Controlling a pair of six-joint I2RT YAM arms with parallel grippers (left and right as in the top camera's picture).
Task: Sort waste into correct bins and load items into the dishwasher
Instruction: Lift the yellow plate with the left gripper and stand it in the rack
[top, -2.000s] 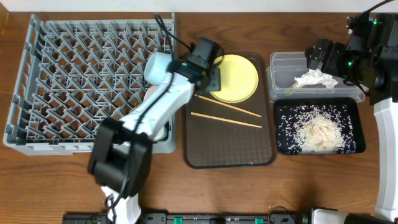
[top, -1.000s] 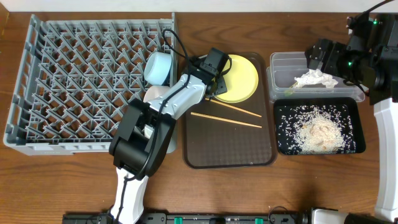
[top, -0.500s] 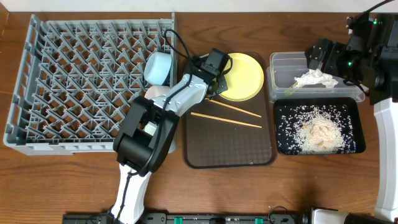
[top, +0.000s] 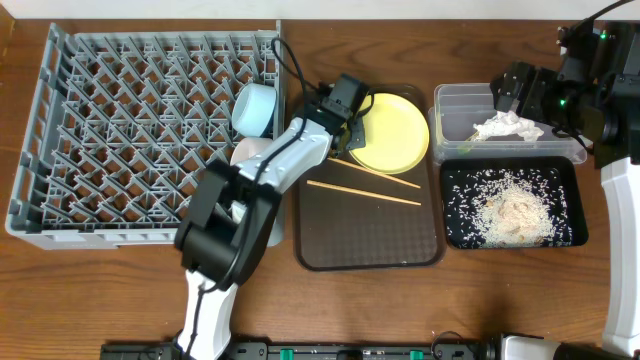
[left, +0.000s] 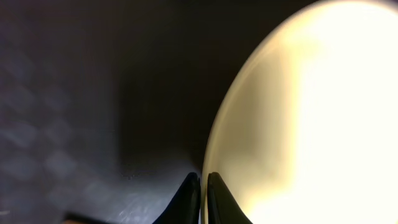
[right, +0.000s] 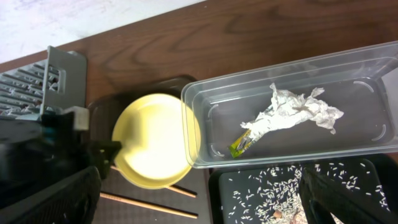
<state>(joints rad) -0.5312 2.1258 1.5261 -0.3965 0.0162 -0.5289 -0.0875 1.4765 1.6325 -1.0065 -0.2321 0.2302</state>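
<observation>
Overhead, I get soft, even light across the wooden bench (top: 480, 310), sharp from edge to edge, with only faint shadows. The black tray (top: 570, 235) carries a mild sheen. My left wrist feed is the poor one: the yellow plate (left: 323, 112) blows out almost to white at close range, its surroundings are dim and blurred, and only the tips of the left tool (left: 202, 183) read crisply. The right wrist feed is bright and clear, with pale reflections along the clear tub (right: 286, 70).

serving tray (top: 370, 240): dark brown, rectangular, rounded corners, low raised rim, lies flat near the desk's middle | desk (top: 100, 290): brown wood grain running left to right | pale speckled surface (right: 62, 18): beyond the desk's far edge, right wrist view
</observation>
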